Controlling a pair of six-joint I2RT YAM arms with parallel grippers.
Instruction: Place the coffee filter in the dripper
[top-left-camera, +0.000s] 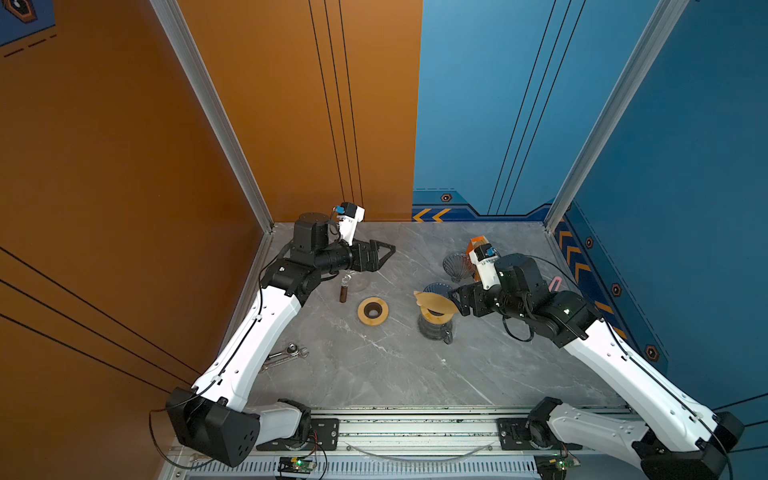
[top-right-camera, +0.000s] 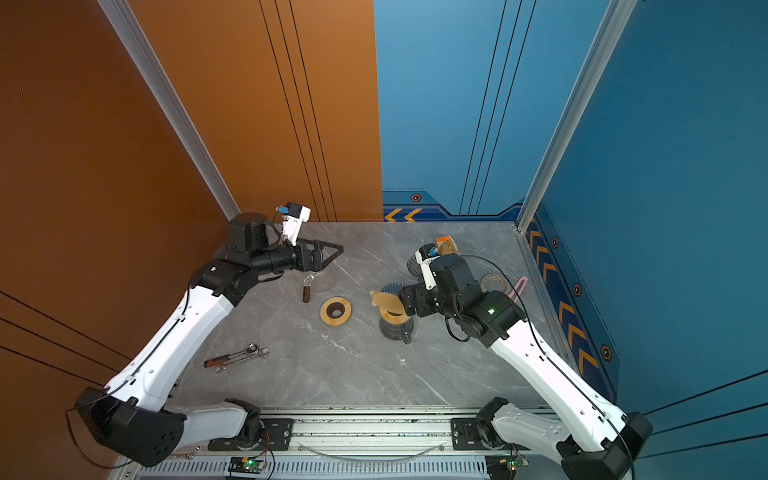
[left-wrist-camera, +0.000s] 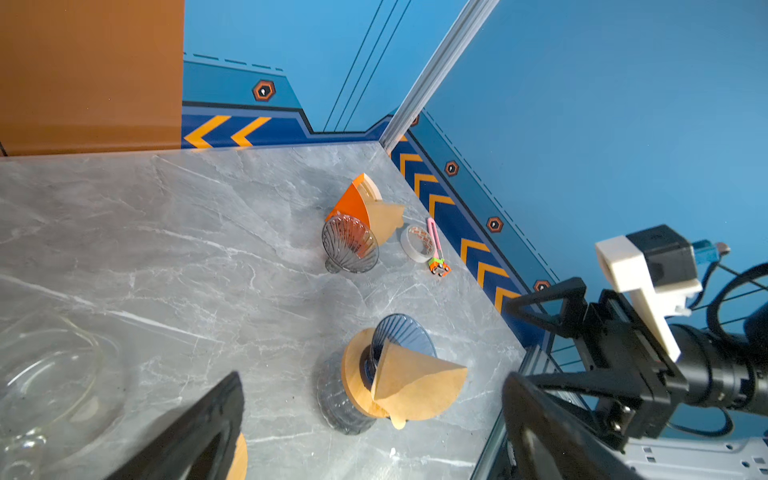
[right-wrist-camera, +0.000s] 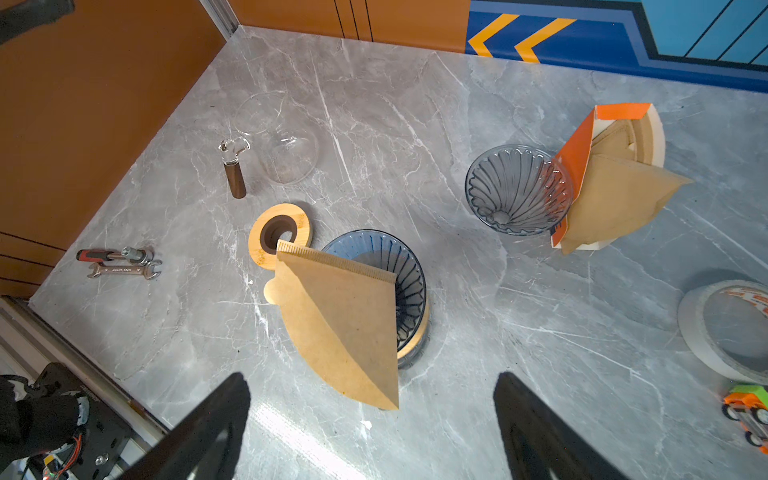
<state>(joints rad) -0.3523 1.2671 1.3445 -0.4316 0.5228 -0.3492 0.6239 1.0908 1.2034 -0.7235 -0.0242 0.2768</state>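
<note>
The brown paper coffee filter (right-wrist-camera: 345, 324) is folded flat, with its tip inside the ribbed blue-grey dripper (right-wrist-camera: 409, 282) and its wide curved edge hanging over the rim. The dripper stands on a wooden collar on a dark carafe (top-left-camera: 434, 328). Both top views show the coffee filter (top-left-camera: 436, 305) (top-right-camera: 386, 303) on the dripper (top-left-camera: 436, 287). My right gripper (right-wrist-camera: 372, 378) (top-left-camera: 455, 302) is open just behind the filter's overhanging edge and touches nothing. My left gripper (top-left-camera: 388, 249) (left-wrist-camera: 372, 378) hangs open and empty over the back left of the table. The left wrist view also takes in the filter (left-wrist-camera: 415, 382).
A second dripper (right-wrist-camera: 517, 189) stands upright beside an orange filter holder (right-wrist-camera: 582, 166) at the back right. Left of the carafe are a wooden ring (top-left-camera: 373, 311) and a clear glass server (right-wrist-camera: 286, 153). Wrenches (top-left-camera: 286, 353) lie front left. By the right wall sit a tape roll (right-wrist-camera: 727, 328) and a toy car (right-wrist-camera: 748, 407).
</note>
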